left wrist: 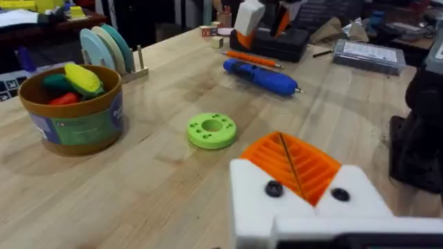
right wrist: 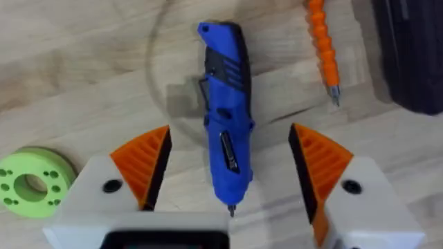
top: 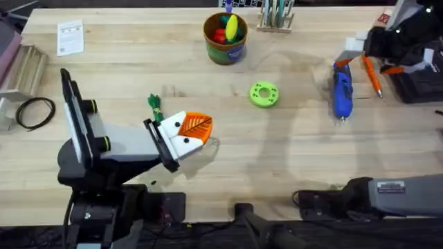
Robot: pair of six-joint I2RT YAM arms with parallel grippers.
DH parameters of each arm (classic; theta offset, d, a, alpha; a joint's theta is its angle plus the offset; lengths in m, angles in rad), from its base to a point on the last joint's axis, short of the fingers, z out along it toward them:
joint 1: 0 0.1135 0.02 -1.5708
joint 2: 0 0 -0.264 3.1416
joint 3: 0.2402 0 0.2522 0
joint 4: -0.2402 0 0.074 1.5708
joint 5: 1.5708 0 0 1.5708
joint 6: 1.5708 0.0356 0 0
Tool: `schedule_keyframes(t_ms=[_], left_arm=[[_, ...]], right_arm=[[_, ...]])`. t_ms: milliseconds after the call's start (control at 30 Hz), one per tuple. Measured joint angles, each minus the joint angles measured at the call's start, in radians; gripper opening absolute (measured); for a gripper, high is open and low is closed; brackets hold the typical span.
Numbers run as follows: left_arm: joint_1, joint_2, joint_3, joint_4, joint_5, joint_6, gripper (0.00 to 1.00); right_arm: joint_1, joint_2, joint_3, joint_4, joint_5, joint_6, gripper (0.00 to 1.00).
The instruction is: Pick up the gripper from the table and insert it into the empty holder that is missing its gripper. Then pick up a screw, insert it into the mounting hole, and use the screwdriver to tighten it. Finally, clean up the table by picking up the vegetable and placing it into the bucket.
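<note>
The blue screwdriver (top: 342, 93) lies on the table at the right, its bit pointing toward the front edge. In the right wrist view the screwdriver (right wrist: 225, 117) lies between the orange pads of my right gripper (right wrist: 228, 166), which is open and straddles it. My left gripper (top: 188, 131) is shut, pads pressed together (left wrist: 297, 166), with nothing visible between them. The dark-green vegetable (top: 154, 104) lies just left of it. The bucket (top: 225, 36) stands at the back with toys inside. A white holder (top: 355, 44) sits on the black arm at the far right. The gripper piece and screws are not visible.
A flat green disc (top: 264, 94) with holes lies mid-table. A thin orange pen-like tool (top: 372, 76) rests beside the screwdriver. A black case (top: 422, 83) is at the right edge, a rack (top: 277, 17) at the back, and a cable loop (top: 34, 112) at the left.
</note>
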Motion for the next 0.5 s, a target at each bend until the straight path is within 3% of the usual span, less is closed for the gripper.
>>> schedule_keyframes(t_ms=[267, 500], left_arm=[[0.0, 0.0, 0.0, 0.0, 0.0, 0.0, 0.005], [0.0, 0.0, 0.0, 0.0, 0.0, 0.0, 0.005]], right_arm=[[-0.048, 0.195, 0.023, 0.049, -0.056, -0.03, 0.991], [-0.054, 0.274, 0.023, 0.132, -0.064, -0.075, 0.991]])
